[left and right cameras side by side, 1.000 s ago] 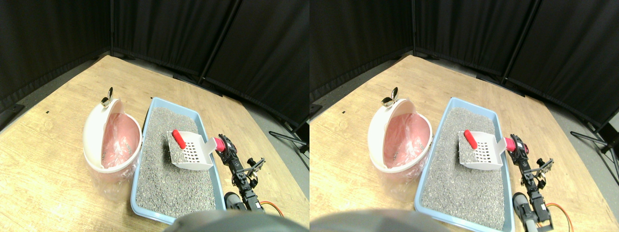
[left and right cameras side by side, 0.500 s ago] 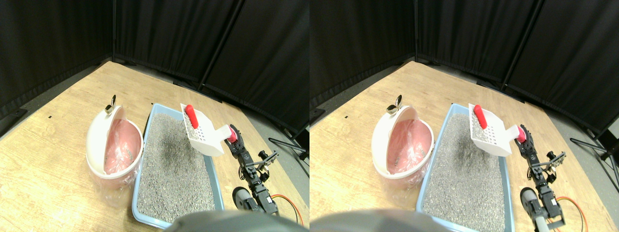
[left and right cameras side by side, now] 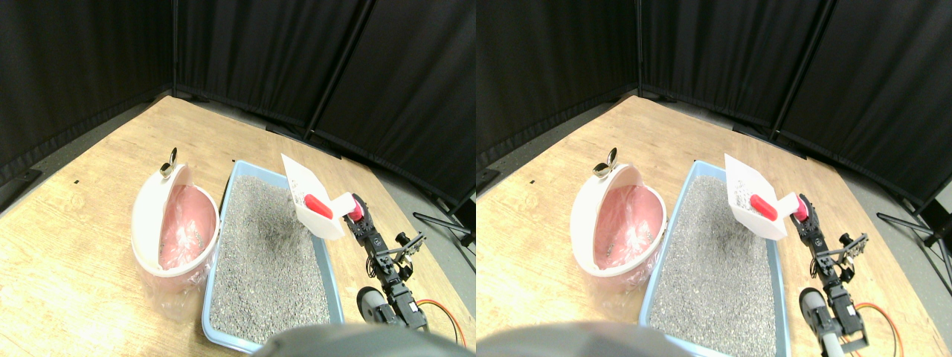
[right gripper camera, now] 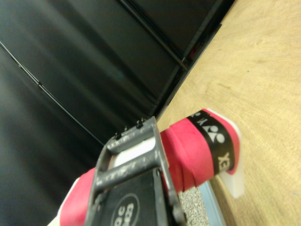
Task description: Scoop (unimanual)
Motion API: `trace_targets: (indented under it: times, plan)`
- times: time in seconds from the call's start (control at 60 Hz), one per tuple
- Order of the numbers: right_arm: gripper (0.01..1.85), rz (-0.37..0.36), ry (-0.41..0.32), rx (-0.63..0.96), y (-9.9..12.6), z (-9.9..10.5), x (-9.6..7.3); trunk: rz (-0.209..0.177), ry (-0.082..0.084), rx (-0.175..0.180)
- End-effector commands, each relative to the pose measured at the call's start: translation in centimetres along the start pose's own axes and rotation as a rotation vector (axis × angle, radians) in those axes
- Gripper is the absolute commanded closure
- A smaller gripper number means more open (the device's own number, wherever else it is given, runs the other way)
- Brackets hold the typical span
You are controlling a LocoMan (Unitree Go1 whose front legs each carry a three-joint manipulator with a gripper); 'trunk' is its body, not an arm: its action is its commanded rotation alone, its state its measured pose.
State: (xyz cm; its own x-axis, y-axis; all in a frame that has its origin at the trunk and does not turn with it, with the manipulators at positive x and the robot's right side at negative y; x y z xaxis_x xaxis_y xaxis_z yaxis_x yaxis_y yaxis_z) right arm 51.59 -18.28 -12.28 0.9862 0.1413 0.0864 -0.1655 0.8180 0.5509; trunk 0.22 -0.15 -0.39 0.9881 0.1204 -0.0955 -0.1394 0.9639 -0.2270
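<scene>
Gripper and scoop sit at much the same height above the tray as half a second ago, but the scoop has tipped further: its front edge now points up and away, and the red piece that lay near that edge has slid down to the back wall by the handle. A second ago the scoop was low over the litter, in the tray's middle.

From the wrist view, the dark jaw frame lies against the red-wrapped handle, which fills the middle; the gap between the jaws is hidden, so whether they clamp it cannot be told.

The scoop is white, with small slots in its floor, and hangs over the tray's far right edge, clear of the litter. The red piece is a short rounded rod lying across the scoop's back. Left of the tray, touching it, stands a white bin with a pink liner, its lid tilted open.
</scene>
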Motion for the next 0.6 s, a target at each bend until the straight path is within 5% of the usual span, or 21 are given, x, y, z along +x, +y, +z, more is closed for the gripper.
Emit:
trace_targets:
  times: [0.017,0.367,0.6]
  plan:
    - [1.81,0.035,-0.032,0.003,0.69,0.18,-0.08,0.009,-0.013,-0.012]
    - [1.81,0.037,-0.041,0.148,0.94,-0.33,0.26,0.016,-0.015,-0.015]
    - [1.81,0.055,-0.043,0.105,1.20,-0.26,0.47,0.019,-0.013,-0.018]
